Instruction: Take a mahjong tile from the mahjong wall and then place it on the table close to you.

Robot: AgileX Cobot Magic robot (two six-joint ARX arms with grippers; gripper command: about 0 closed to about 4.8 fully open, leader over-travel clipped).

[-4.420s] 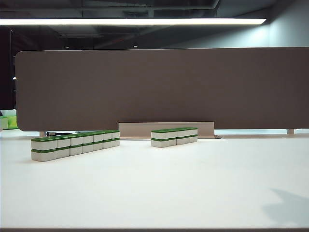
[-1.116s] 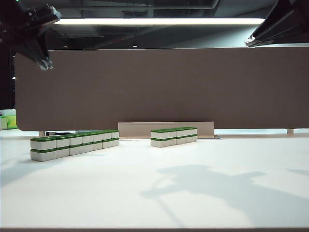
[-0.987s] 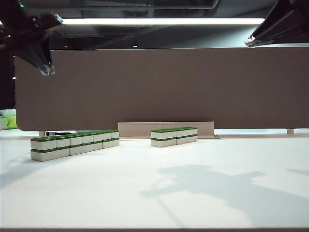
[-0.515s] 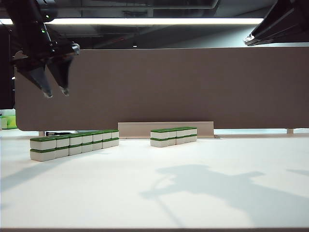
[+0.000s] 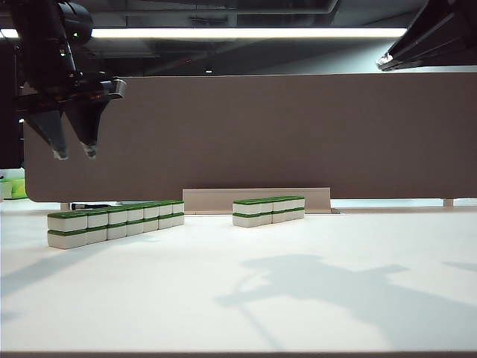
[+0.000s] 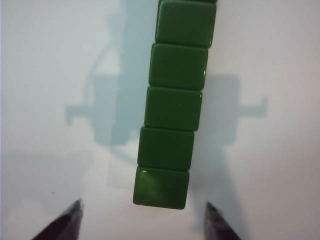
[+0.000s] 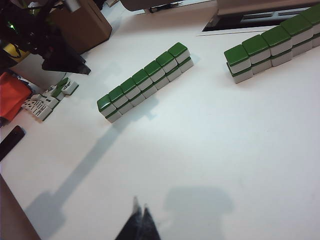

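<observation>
The mahjong wall (image 5: 112,221) is a long row of green-backed white tiles stacked two high on the left of the white table (image 5: 246,313). High above its near end hangs my left gripper (image 5: 74,154), pointing down, open and holding nothing. In the left wrist view the wall's green tops (image 6: 172,110) run away from the left gripper (image 6: 143,208), and the end tile (image 6: 161,187) lies between the two spread fingertips. My right gripper (image 7: 139,206) is shut and empty, far above the table, with the wall (image 7: 145,80) well ahead of it.
A shorter two-high row (image 5: 268,210) stands mid-table in front of the brown-grey divider panel (image 5: 298,134). The right arm (image 5: 432,33) hangs at the top right. Loose tiles (image 7: 47,102) and a brown box (image 7: 82,25) lie beyond the wall's far side.
The left gripper has moved right to above the wall's near end, and its jaws have spread from nearly shut to open. The right arm has come into view from the right.
</observation>
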